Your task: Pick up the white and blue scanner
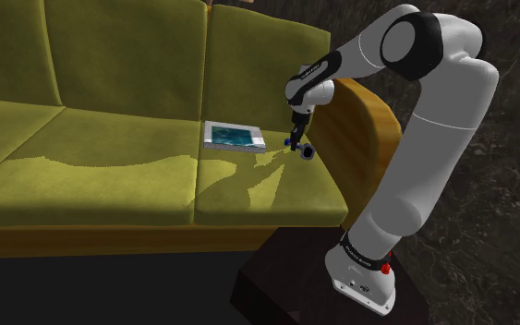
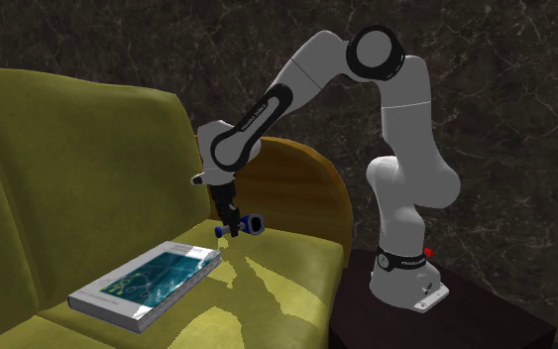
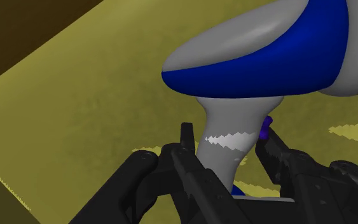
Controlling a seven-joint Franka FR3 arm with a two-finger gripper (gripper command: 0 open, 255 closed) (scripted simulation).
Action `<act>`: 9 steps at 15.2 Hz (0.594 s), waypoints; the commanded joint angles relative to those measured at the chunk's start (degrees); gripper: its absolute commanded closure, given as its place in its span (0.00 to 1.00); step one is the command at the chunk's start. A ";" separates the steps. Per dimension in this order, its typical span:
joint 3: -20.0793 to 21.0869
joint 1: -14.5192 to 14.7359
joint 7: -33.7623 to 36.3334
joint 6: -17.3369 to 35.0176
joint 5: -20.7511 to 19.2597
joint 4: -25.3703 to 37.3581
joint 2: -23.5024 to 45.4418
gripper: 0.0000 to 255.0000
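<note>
Where the sofa (image 1: 110,74) meets its wooden armrest (image 1: 364,129), item one: white and blue scanner (image 1: 302,148), quantity one, located at the armrest end of the seat, low over the olive-yellow cushion; whether its underside is clear of the fabric cannot be told. Form: bulbous head, grey-white shell with a broad blue band, on a narrower pale neck or handle, seen close in the wrist view (image 3: 260,57). Handling, judged: rigid moulded body, probably light, smooth and likely slippery on the curved head; top-heavy, so inclined to pivot if gripped loosely. Best hold: the narrow neck below the head, across its slimmer faces, where flat pads can seat. Item two: gripper (image 3: 225,137), quantity one, black, two fingers (image 3: 187,146), pinching that neck from either side, both in contact with it; the same grip shows from across the sofa, gripper (image 2: 229,223) pointing downward with the scanner (image 2: 244,226) at its tip. Item three: book (image 1: 234,137), quantity one, flat on the same seat cushion, teal cover with a pale border, near the scanner but apart from it. Item four: sofa, quantity one, three back cushions in the shoulder view. Item five: white arm, quantity one, on a dark stand (image 2: 465,317) beside the armrest.
</note>
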 commanded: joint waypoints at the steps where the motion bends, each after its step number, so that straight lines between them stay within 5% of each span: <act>1: -0.01 -0.02 -0.01 0.08 0.00 -0.03 0.10 1.00; 9: -0.37 0.42 1.18 -3.67 -1.83 1.12 -2.88 1.00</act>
